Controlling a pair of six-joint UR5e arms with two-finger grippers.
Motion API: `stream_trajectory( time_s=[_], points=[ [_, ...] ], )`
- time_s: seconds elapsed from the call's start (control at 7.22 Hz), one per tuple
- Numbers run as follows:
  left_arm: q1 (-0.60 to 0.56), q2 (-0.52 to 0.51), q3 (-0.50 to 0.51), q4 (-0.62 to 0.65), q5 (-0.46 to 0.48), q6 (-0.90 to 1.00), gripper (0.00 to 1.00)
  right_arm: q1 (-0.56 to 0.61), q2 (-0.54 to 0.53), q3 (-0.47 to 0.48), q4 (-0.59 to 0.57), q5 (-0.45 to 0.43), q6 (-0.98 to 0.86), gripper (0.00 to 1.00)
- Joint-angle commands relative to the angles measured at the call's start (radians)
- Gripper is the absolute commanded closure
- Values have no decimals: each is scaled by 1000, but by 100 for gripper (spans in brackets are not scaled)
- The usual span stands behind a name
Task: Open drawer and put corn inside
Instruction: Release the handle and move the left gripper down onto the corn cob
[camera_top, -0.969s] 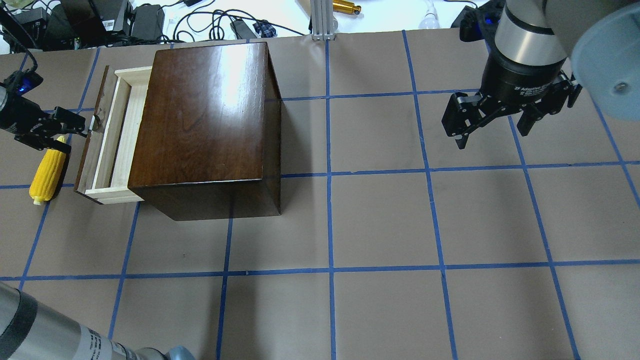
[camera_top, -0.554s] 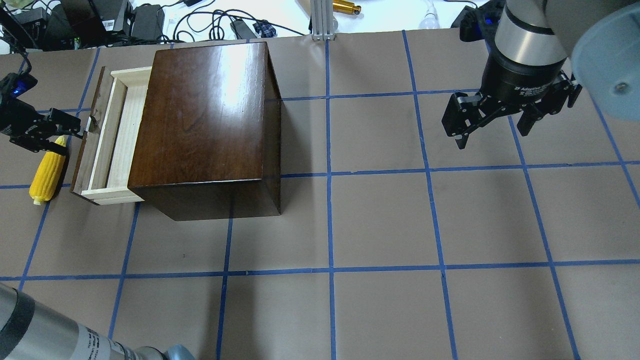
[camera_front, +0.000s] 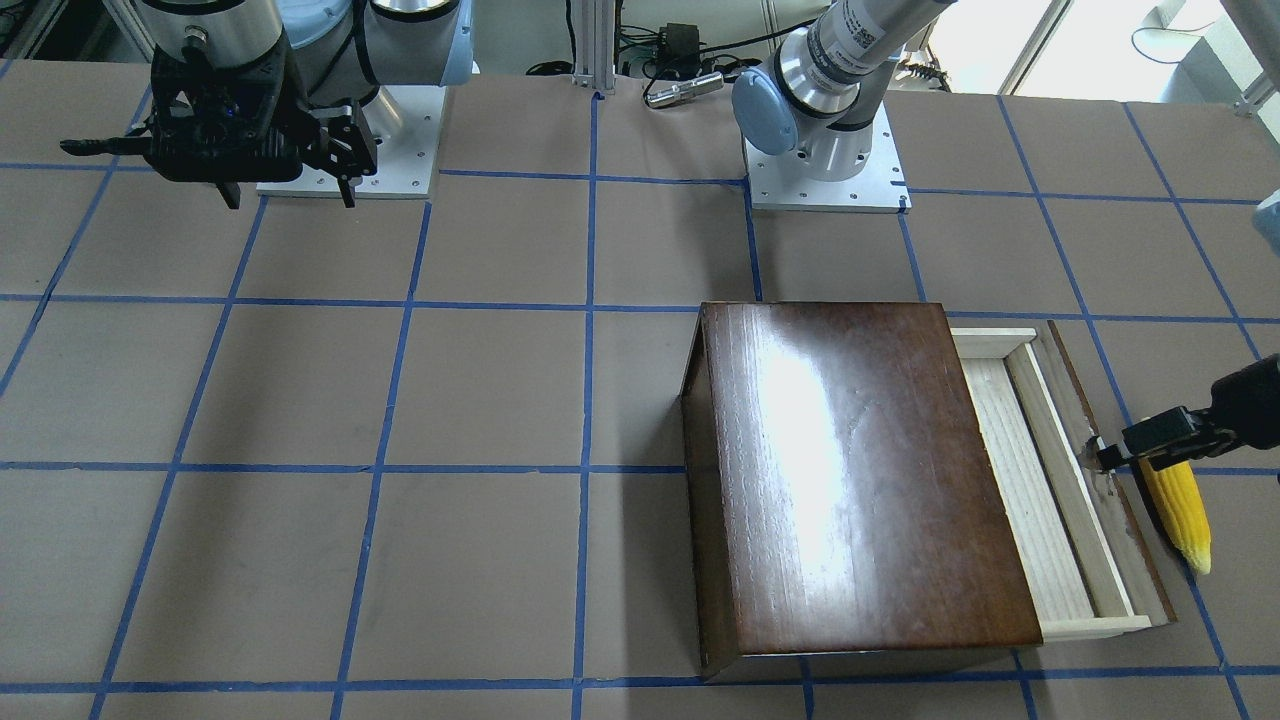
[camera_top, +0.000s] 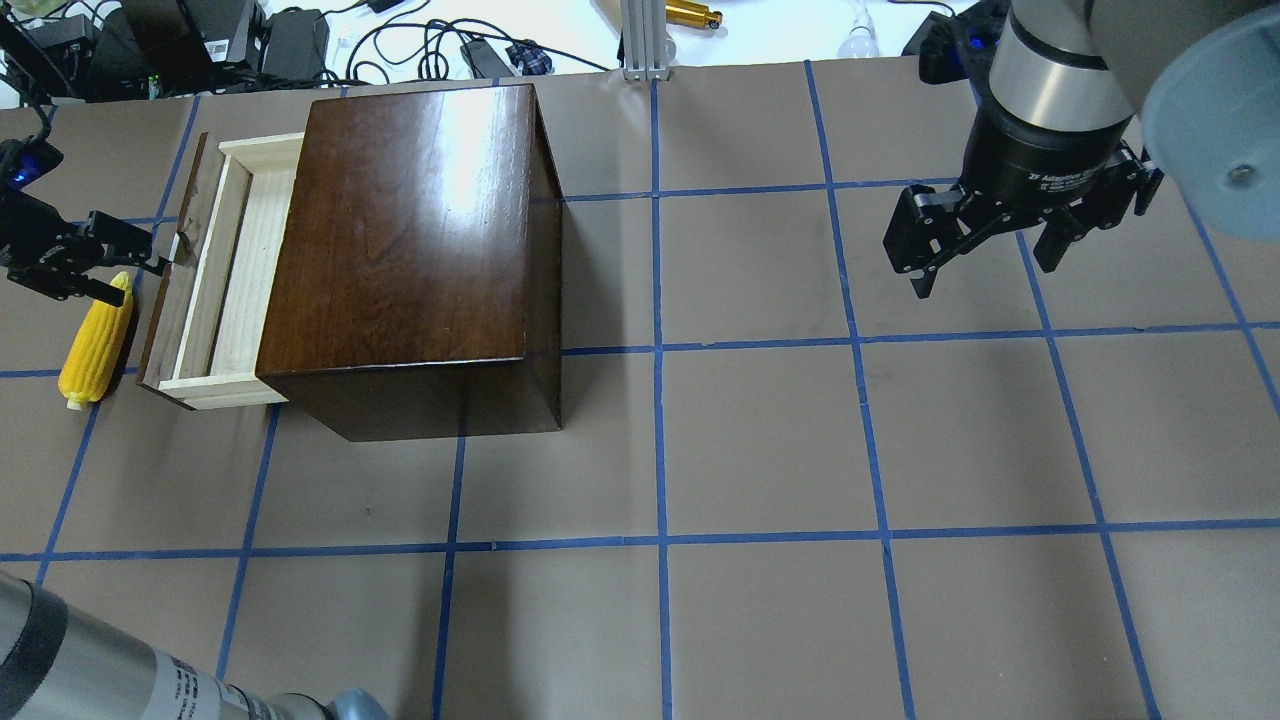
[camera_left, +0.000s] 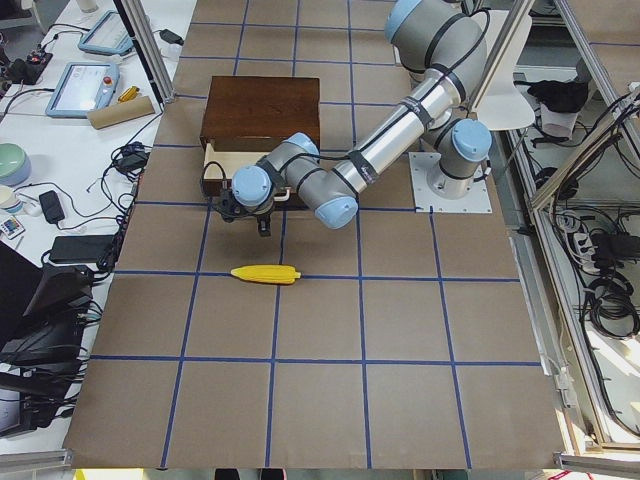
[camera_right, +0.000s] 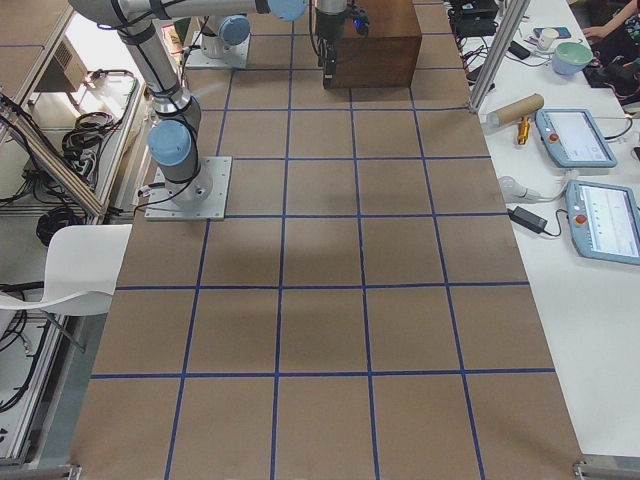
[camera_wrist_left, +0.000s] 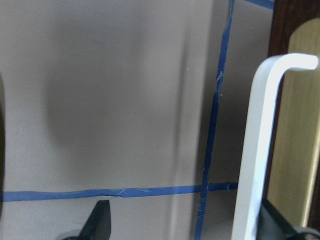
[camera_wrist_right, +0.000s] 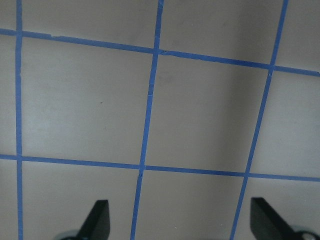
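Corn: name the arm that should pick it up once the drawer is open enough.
Left. The left gripper is at the drawer's front, with the corn lying just beside it. The right gripper hangs open on the far side of the box, far from both.

Bright, even overhead light is filling every view. A broad white glare is lying across the box (camera_top: 420, 220) top in the overhead and front-facing views, washing out the grain there. The box is throwing a soft shadow onto the table (camera_top: 800, 450) on the side away from the drawer (camera_top: 240, 270). Daylight is blowing out the upper right corner of the front-facing view. In the left wrist view the handle (camera_wrist_left: 257, 150) is showing overexposed and out of focus, and a wide dim shadow is falling across the paper. The right wrist view is reading sharp, with a faint shadow band running down its right half.
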Motion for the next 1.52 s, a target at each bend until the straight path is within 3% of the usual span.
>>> stream_trajectory(
  time_s=[0.0, 0.28, 0.55, 0.97, 1.38],
  points=[
    [-2, 13, 71, -46, 6, -1, 0, 0, 0, 0, 0, 0, 0, 0],
    [1, -31, 112, -24, 174, 58, 0, 0, -1, 0, 0, 0, 0, 0],
    [3, -86, 103, 102, 295, 168, 0, 0, -1, 0, 0, 0, 0, 0],
    [35, -181, 93, 213, 305, 177, 0, 0, -1, 0, 0, 0, 0, 0],
    [35, -240, 86, 233, 352, 177, 0, 0, 0, 0, 0, 0, 0, 0]
  ],
)
